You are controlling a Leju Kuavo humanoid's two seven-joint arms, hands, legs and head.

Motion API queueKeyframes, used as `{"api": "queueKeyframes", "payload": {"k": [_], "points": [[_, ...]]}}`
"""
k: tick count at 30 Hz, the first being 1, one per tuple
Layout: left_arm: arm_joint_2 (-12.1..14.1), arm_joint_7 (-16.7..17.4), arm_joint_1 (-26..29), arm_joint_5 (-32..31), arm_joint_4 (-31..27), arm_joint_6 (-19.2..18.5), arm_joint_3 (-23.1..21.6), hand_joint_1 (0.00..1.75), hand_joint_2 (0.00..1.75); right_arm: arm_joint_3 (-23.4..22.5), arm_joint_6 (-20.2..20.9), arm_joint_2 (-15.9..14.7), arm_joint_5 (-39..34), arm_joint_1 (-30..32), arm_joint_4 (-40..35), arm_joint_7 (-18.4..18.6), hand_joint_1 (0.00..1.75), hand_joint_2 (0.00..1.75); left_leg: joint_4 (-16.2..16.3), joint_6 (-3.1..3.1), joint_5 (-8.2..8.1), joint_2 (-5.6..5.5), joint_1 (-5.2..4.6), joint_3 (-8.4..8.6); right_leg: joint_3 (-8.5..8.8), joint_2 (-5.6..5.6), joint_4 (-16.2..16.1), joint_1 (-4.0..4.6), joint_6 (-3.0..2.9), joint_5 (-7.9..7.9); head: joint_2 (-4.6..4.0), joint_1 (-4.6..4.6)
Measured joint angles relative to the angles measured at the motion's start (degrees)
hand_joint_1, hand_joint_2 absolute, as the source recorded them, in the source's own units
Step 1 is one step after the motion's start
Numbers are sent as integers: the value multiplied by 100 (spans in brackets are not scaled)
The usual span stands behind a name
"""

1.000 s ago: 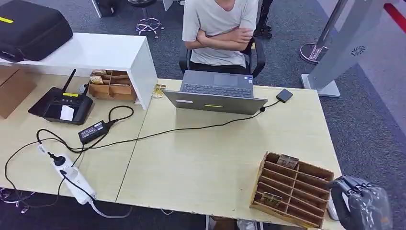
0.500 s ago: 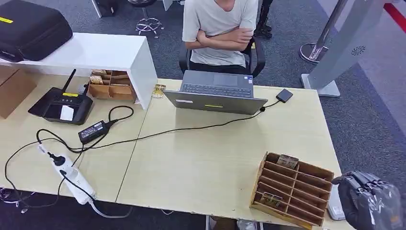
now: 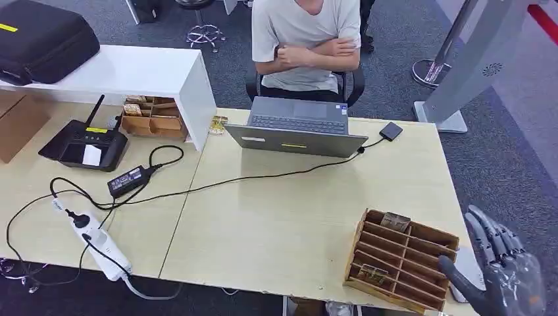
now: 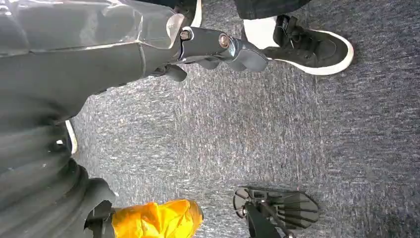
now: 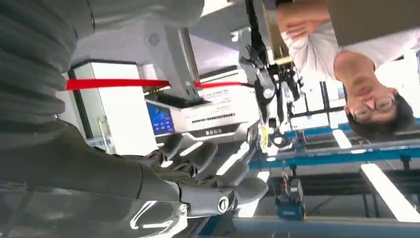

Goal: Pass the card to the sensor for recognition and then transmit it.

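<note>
Card handling, judged: thin, light, stiff enough not to flop, slick faces, so it should take a light pinch without damage but could slide out of one. Best hold looks like an edge pinch between thumb and a finger on whatever stands clear of the slot wall, then a lift out along the slot. A flat press on the face would likely just push it deeper.

Two candidate cards sit in the wooden rack at the right front corner of the table. One card is in a far compartment, the other in a near compartment on the rack's left side. Both look small, tan-brown, with some print. Detail is too small to read, and how far each stands clear of its slot is unclear.

Right hand hovers just beside the rack's right end, off the table edge, fingers spread and straight, grasping nothing, not touching the rack. Right wrist view agrees: fingers extended, palm empty.

Left hand hangs over the carpet, loose and released, nothing in it.

Likely sensor is the small black box wired to the laptop, well apart from the rack, in front of a seated person.
</note>
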Motion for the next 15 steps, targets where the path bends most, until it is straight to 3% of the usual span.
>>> {"api": "queueKeyframes", "payload": {"k": [8, 15], "points": [[0, 24, -3, 0, 0, -15, 18, 0, 175, 201, 322, -70, -22, -1, 169, 147, 0, 175, 0, 0, 0, 0, 0, -1, 0, 0, 0, 0, 0, 0, 0, 0], [-2, 31, -8, -11, 0, -17, 48, 0, 175, 632, 337, -111, -101, -75, 413, 236, 0, 175, 0, 0, 0, 0, 1, -1, 0, 0, 0, 1, 0, 0, 0, 0]]}}
